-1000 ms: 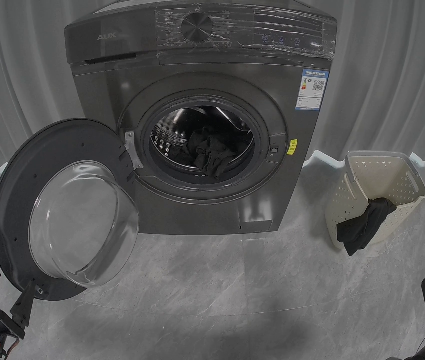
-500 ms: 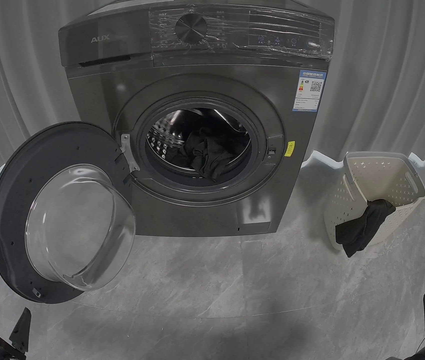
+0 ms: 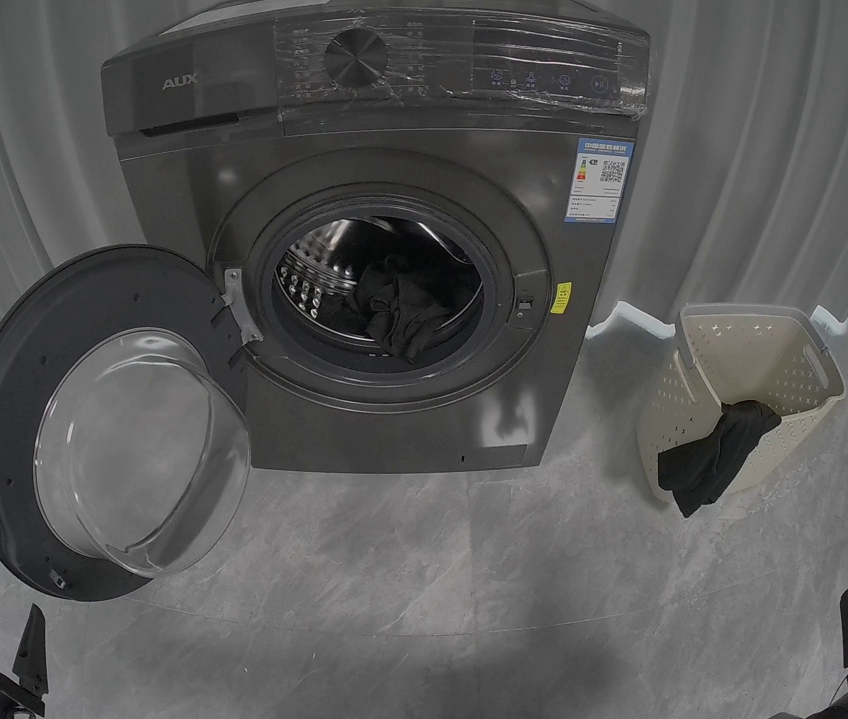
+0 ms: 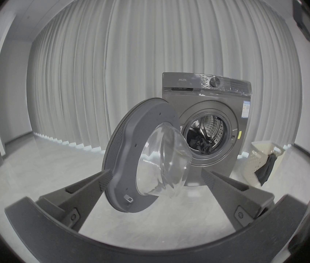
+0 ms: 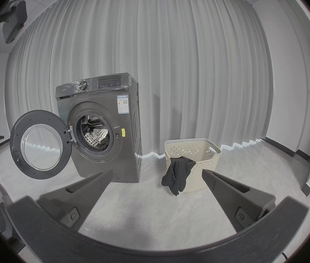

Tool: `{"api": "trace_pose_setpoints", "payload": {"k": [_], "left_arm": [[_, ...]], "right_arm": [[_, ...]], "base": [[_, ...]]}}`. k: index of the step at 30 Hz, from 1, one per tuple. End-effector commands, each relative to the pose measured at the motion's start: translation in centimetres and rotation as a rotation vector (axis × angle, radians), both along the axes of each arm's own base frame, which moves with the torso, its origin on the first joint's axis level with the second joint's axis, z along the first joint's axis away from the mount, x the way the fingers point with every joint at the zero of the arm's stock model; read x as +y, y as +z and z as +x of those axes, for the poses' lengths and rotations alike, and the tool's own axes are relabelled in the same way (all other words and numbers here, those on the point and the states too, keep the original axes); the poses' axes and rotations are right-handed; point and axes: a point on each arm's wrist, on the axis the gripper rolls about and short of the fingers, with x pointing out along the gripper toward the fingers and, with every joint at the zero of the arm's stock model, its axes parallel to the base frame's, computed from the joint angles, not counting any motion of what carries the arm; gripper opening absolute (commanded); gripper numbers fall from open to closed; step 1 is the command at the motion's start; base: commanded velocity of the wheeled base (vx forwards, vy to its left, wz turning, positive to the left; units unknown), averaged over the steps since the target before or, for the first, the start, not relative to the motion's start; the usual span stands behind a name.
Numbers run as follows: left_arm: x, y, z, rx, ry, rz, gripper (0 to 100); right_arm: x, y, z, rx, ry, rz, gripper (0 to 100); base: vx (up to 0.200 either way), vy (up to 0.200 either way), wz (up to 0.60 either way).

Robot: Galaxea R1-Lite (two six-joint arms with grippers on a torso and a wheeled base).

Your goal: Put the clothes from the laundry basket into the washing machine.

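Washing machine [image 3: 394,421] stands on the floor [image 3: 444,571] in front of a pleated curtain [image 3: 763,152]. Its door [image 3: 34,371] is swung fully open toward the robot's left, with the glass bowl facing outward.

Drum contents: a heap of dark clothes [image 3: 399,307] lying low in the drum, close to the front lip. Possibly more than one piece; the folds do not let me separate them.

Laundry basket [image 3: 773,352], pale and perforated, sits on the floor to the machine's right, near it but not touching. One dark garment [image 3: 713,456] hangs over the basket's front rim, its lower end trailing down the outside wall.

Left tool [image 4: 155,172]: low, on the near side of the open door, fingers spread wide, nothing between them.

Right tool [image 5: 156,172]: low, well apart from the basket, fingers spread wide, empty
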Motion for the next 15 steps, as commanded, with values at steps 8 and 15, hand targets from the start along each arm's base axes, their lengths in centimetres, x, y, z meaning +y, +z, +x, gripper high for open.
{"api": "trace_pose_setpoints", "payload": {"k": [8, 15], "left_arm": [[-0.35, -0.68, -0.49, -0.057, -0.071, -0.075, 100], [-0.28, -0.84, -0.48, -0.041, -0.036, -0.045, 100]], "right_arm": [[0.00, -0.51, 0.04, 0.006, 0.003, -0.005, 100], [0.00, -0.51, 0.04, 0.006, 0.003, -0.005, 100]], "base": [[0.000, 0.000, 0.00], [0.000, 0.000, 0.00]]}}
